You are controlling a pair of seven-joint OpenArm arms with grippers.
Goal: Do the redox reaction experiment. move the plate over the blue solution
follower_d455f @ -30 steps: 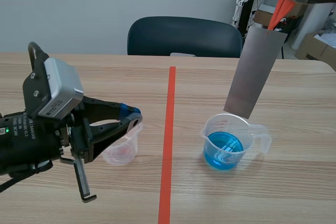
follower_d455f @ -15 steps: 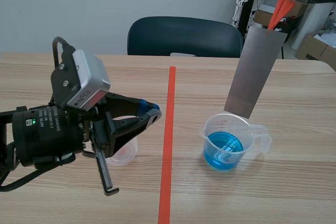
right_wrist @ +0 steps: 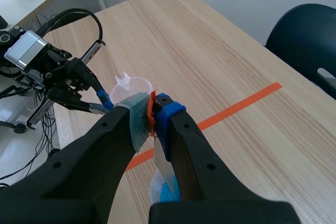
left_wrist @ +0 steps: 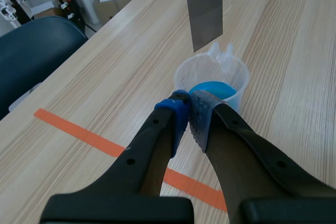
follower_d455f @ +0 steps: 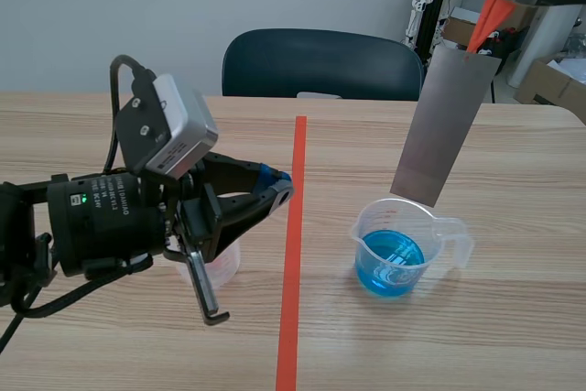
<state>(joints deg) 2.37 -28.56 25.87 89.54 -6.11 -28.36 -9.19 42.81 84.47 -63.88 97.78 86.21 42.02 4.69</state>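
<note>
Two beakers on counter (follower_d455f: pixel 513 327): blue-solution beaker (follower_d455f: pixel 394 252), empty beaker (right_wrist: pixel 137 84). One plate (follower_d455f: pixel 446 125) hung above blue, right jaws clamped on it. Left jaws closed, empty. Arm lettering illegible.

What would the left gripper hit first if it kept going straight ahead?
Most likely the clear measuring cup of blue solution, straight ahead of the left gripper. The metal plate hangs above that line; height is hard to judge.

No wording can be read anywhere. Small white print stands on the left arm's black housing (follower_d455f: pixel 103 224). It is too small to make out.
</note>
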